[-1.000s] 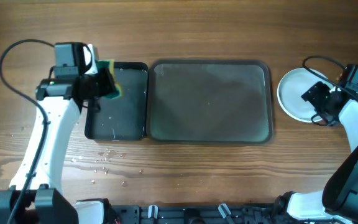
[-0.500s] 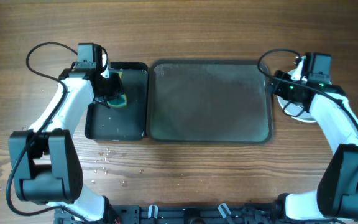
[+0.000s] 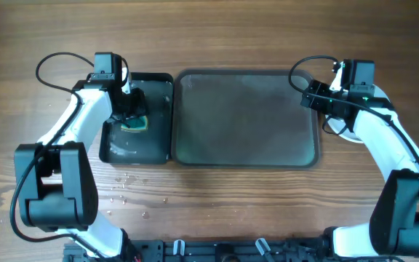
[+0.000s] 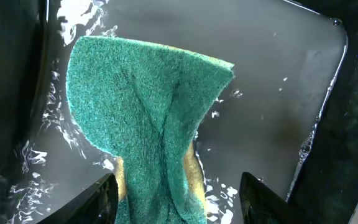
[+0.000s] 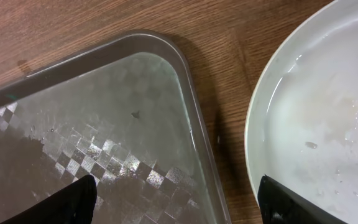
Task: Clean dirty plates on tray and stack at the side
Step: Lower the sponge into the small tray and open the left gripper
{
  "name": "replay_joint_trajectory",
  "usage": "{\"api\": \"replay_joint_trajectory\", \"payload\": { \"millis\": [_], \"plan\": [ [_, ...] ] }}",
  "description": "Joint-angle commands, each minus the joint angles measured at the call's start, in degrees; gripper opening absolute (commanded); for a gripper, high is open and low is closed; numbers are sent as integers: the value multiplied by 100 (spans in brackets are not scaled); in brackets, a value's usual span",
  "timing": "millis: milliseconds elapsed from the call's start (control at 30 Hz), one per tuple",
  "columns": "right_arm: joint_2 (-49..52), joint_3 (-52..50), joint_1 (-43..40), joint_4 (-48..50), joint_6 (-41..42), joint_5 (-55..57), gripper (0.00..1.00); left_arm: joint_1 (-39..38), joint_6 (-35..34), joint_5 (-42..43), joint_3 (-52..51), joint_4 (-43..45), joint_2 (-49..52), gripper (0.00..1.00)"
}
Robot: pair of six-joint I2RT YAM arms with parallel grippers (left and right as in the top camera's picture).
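Observation:
The large dark tray (image 3: 246, 116) lies mid-table and holds no plates; its wet corner (image 5: 123, 124) fills the right wrist view. Just off the tray's right edge a white plate (image 3: 335, 126) lies on the wood, mostly under my right arm; up close the plate (image 5: 316, 124) looks wet. I cannot tell whether more plates lie beneath it. My right gripper (image 3: 313, 98) (image 5: 179, 202) hangs open and empty, straddling the tray's rim and the plate's edge. My left gripper (image 3: 133, 109) (image 4: 182, 199) is open over the green sponge (image 4: 148, 124) (image 3: 137, 124), which lies crumpled in shallow water.
The sponge's smaller black tray (image 3: 151, 142) sits against the large tray's left side and holds water. Water droplets (image 3: 122, 185) dot the wood in front of it. Cables loop behind both arms near the table's far edge.
My left gripper carried the sponge down into the black tray and opened, letting it go. My right arm swung left from over the plate to the tray's corner.

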Motion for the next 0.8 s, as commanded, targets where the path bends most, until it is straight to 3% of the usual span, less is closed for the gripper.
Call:
{"api": "replay_joint_trajectory", "payload": {
  "millis": [0, 33, 167, 233, 767],
  "plan": [
    [0, -37, 28, 103, -109, -72, 93, -22, -13, 210, 332, 22, -369, 60],
    [0, -37, 28, 114, -107, -72, 100, -22, -15, 345, 444, 20, -527, 61],
    [0, -37, 28, 131, -94, -72, 100, -22, -476, 590, 765, 79, -1274, 65],
    [0, -37, 28, 136, -92, -72, 100, -22, -671, 588, 767, 133, -1611, 100],
    [0, -37, 28, 136, -94, -72, 100, -20, -726, 586, 765, 101, -1858, 100]
  ]
}}
